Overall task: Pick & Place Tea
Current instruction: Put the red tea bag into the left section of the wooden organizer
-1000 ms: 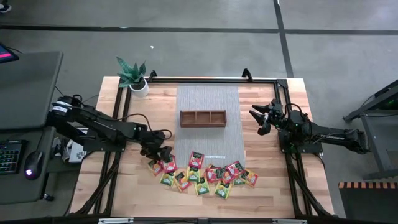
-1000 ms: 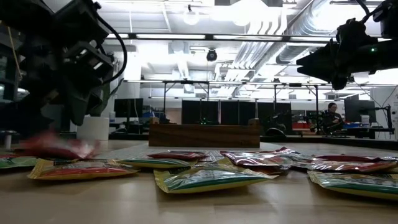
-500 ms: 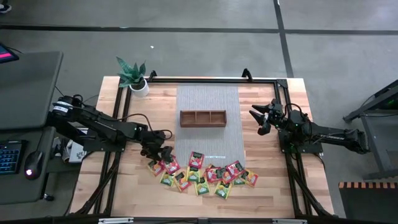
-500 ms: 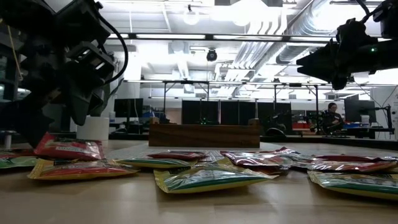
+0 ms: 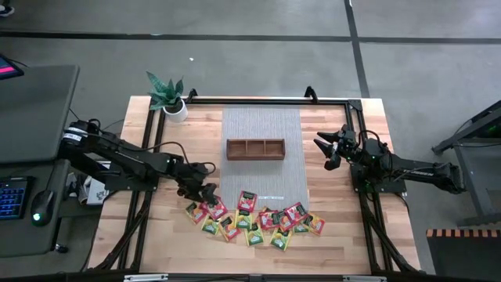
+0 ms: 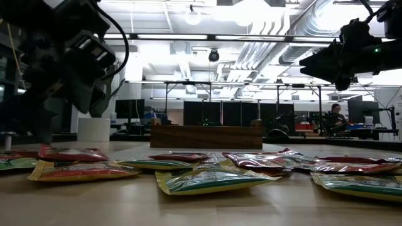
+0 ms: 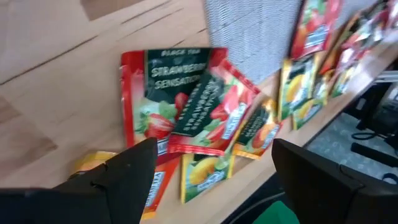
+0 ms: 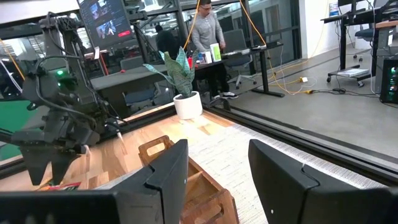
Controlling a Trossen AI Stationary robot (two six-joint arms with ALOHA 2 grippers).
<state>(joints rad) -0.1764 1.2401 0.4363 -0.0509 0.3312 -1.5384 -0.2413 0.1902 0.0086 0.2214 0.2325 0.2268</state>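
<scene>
Item: tea packets [image 5: 254, 220]. Red, yellow and green flat square packets lay in a loose, partly overlapping cluster on the wooden tabletop [image 5: 344, 235], along the near edge below the grey mat [image 5: 262, 125]. In the left wrist view two red strawberry-labelled packets [image 7: 180, 106] overlapped at the cluster's left end, with yellow ones beside them.

Item: wooden tray [image 5: 255, 149]. Brown, three compartments, resting on the grey mat, well apart from the packets; no packet showed in any compartment.

Item: left gripper [image 5: 206, 192]. Positioned just above the left end of the cluster, jaws apart and holding nothing; both dark fingers [image 7: 124, 180] framed the red packets in its wrist view.

Item: right gripper [image 5: 322, 146]. Raised above the tabletop to the right of the tray, near the mat's edge, jaws apart and empty.

Item: potted plant [image 5: 167, 95]. White pot, green leaves, at the far left corner of the tabletop.

Item: person [image 8: 208, 34]. Standing in the room beyond the tabletop.
</scene>
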